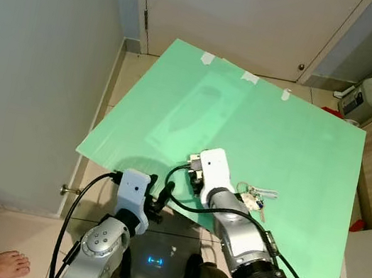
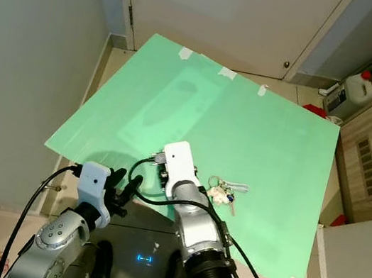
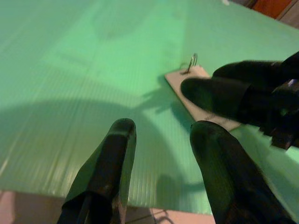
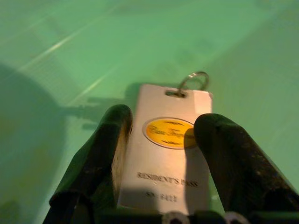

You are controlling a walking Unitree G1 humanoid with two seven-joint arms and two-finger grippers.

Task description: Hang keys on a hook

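Green board (image 1: pixel 245 128) raised above floor. Right gripper (image 4: pixel 161 140) spread wide around white pass card (image 4: pixel 169 144); keys (image 1: pixel 256 196) at three o'clock. Left gripper (image 3: pixel 161 140) apart, waiting. Next, probably: squeeze and lift.

Green corrugated board (image 1: pixel 273 133) raised above the tiled floor (image 1: pixel 129 71).
A bunch of keys (image 1: pixel 256 197) and a white pass card (image 4: pixel 169 140) lie near its near edge; tape strips hold its far edge.

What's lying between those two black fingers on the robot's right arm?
A white pass card with a yellow emblem and a metal ring lies on the green sheet between the right end effector's open fingers, seen in the right wrist view.
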